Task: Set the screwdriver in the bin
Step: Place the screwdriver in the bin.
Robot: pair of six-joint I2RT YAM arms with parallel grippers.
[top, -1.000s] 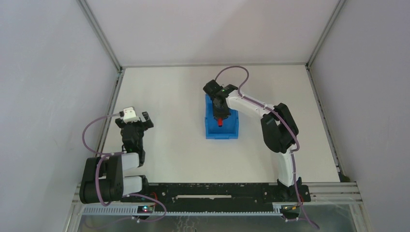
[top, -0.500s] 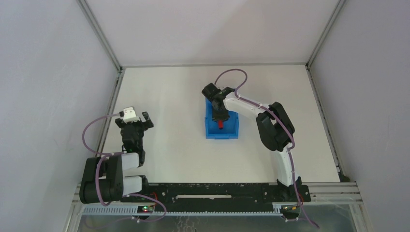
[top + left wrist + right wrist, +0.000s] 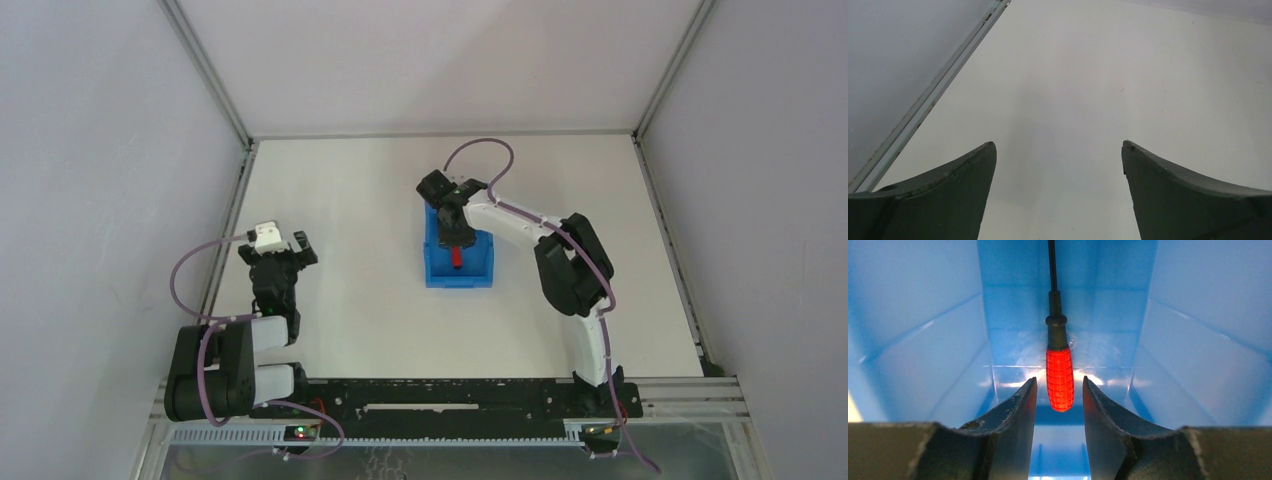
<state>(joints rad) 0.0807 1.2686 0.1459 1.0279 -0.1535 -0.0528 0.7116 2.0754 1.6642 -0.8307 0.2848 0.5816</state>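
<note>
The blue bin (image 3: 482, 270) stands at the table's middle. The screwdriver (image 3: 457, 258) lies inside it, its red handle showing below my right gripper (image 3: 455, 243). In the right wrist view the red handle (image 3: 1059, 377) sits between my right gripper's (image 3: 1059, 379) fingertips with a small gap on each side, and the black shaft points away along the bin floor (image 3: 1013, 350). The jaws stand slightly apart, low inside the bin. My left gripper (image 3: 283, 245) is open and empty at the left, far from the bin; in its wrist view (image 3: 1059, 143) only bare table shows.
The table's metal frame rail (image 3: 933, 97) runs close along the left of my left gripper. The bin's walls (image 3: 1198, 340) rise on both sides of my right gripper. White enclosure walls stand round the table.
My right gripper has shifted slightly toward the bin's far end and risen a little. The red handle shows a little more below it. The left arm has not moved.
</note>
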